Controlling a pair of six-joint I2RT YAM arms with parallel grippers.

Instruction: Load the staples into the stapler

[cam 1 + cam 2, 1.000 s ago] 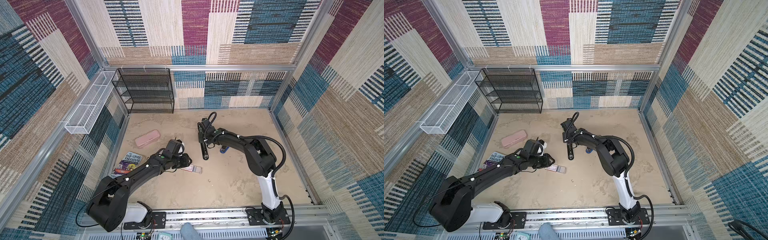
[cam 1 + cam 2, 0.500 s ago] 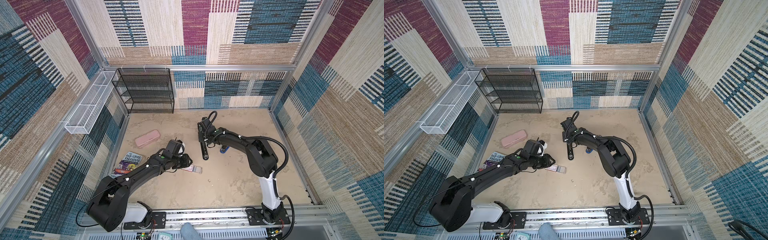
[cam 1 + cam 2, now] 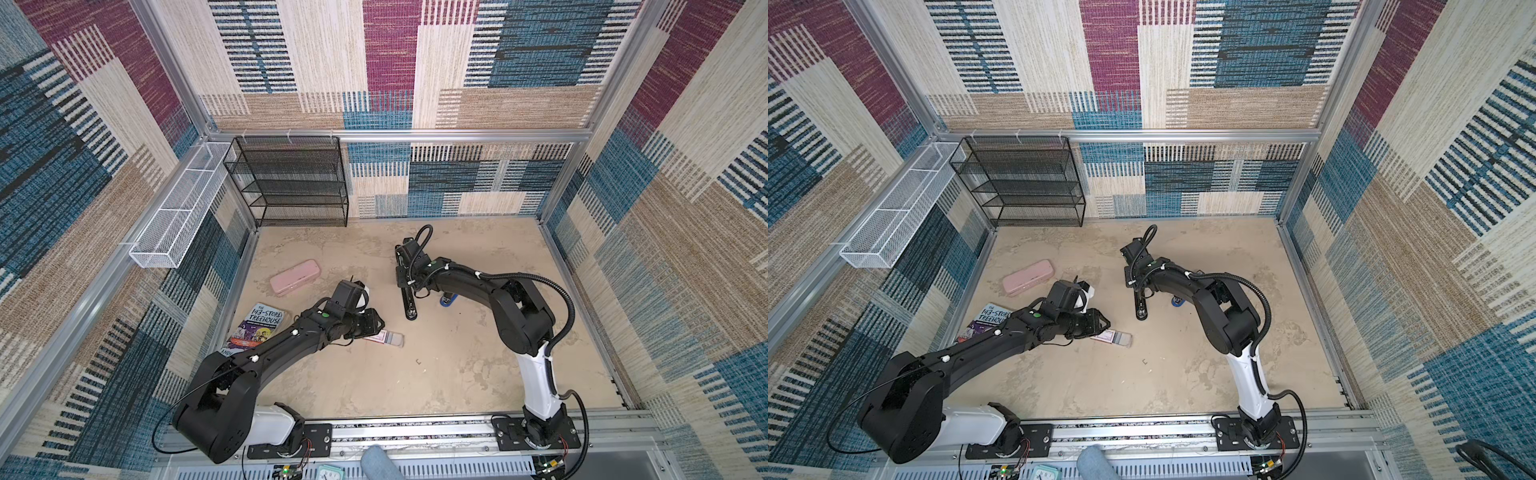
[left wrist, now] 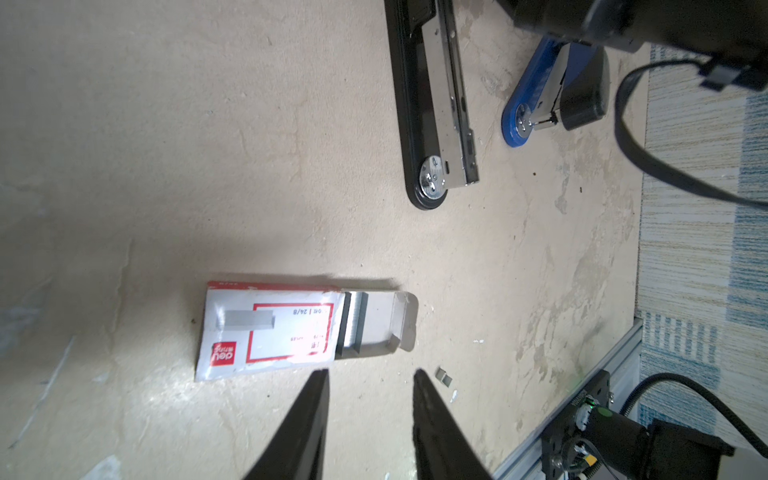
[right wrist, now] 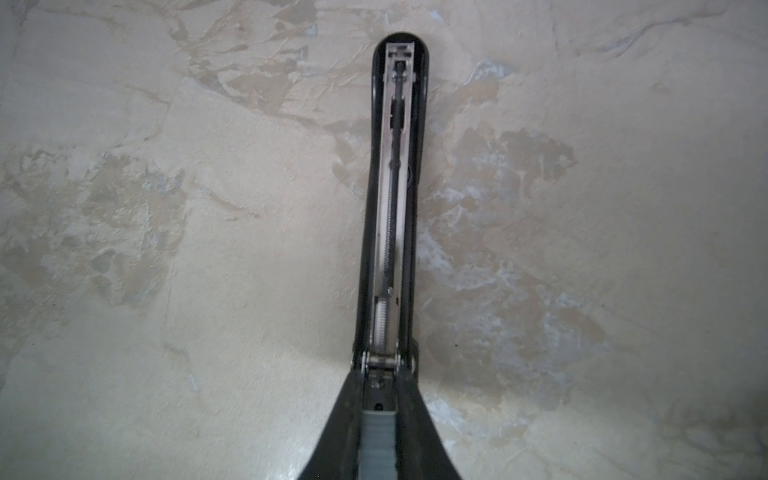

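While right fingers [image 5: 336,436] clamp the stapler [image 5: 395,187], left fingers [image 4: 307,415] hover parted, empty, beside staples [image 4: 353,324].

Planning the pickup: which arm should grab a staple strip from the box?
Left: the left gripper hangs open beside the staples in their slid-out tray; the right gripper is shut on the stapler.

In both top views we find the stapler [image 3: 407,303] mid-worktop [image 3: 457,374], a smaller stapler [image 3: 449,300] just right of it. Before it and to the left, apart, lies the staple box [image 3: 384,337], its tray [image 4: 382,320] slid out rightward with the staples [image 4: 353,324] in it. Left of these lie a pencil case [image 3: 295,277] and, before it, a book [image 3: 259,328]. A rack [image 3: 291,183] stands in the back left corner.
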